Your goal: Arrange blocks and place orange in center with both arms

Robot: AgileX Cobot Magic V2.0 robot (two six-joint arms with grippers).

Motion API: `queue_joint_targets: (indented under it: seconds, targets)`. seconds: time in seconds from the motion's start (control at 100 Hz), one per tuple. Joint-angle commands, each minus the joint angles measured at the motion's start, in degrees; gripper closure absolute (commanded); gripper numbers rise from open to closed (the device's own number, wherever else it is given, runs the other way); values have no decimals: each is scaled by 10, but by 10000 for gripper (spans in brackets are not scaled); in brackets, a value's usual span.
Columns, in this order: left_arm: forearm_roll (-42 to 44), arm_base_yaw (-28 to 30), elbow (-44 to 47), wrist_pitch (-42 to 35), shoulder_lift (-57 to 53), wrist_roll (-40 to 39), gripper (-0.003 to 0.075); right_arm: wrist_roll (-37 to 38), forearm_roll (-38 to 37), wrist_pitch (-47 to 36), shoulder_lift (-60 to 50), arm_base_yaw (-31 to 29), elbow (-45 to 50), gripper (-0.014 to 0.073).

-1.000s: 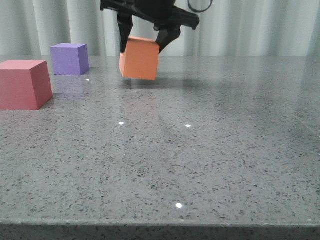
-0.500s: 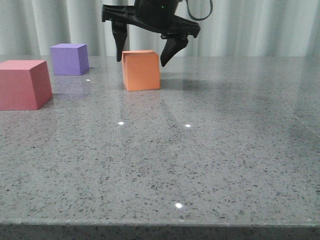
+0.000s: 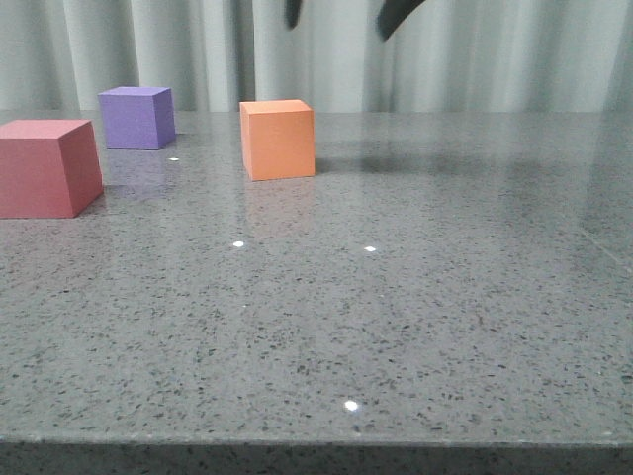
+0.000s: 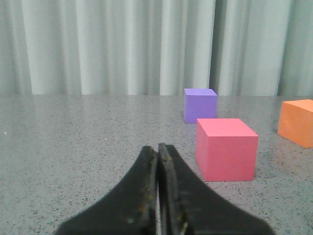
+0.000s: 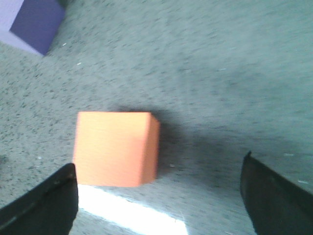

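The orange cube rests on the grey table, right of the purple cube and the pinkish-red cube. My right gripper is open and empty, high above the orange cube; only its two fingertips show at the top of the front view. In the right wrist view the orange cube lies below the wide-open fingers, with a corner of the purple cube. My left gripper is shut and empty, low over the table, left of the pinkish-red cube, the purple cube and the orange cube.
A grey speckled table stretches to the front edge. Pale pleated curtains hang behind it. A bright strip of reflected light lies on the table under the right gripper.
My right gripper set the tilted orange cube down flat on the table, opened, and rose until only its fingertips remain in the front view.
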State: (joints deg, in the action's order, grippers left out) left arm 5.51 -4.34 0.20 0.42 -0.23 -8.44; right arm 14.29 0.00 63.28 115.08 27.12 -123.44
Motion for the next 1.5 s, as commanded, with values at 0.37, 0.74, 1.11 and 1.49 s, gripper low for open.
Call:
queue_joint_targets:
  seconds: [0.37, 0.74, 1.11, 1.49]
  targets:
    - [-1, 1, 24, -46, -21, 0, 741, -42, -56, -38, -262, -122, 209, -61]
    - [-1, 1, 24, -46, -21, 0, 741, -42, -56, -156, -529, -236, 545, -61]
    - [-1, 1, 24, -46, -21, 0, 741, -40, -59, -308, -801, -258, 830, -61]
    - [-1, 1, 24, -46, -21, 0, 741, -40, -65, -479, -862, -258, 960, -60]
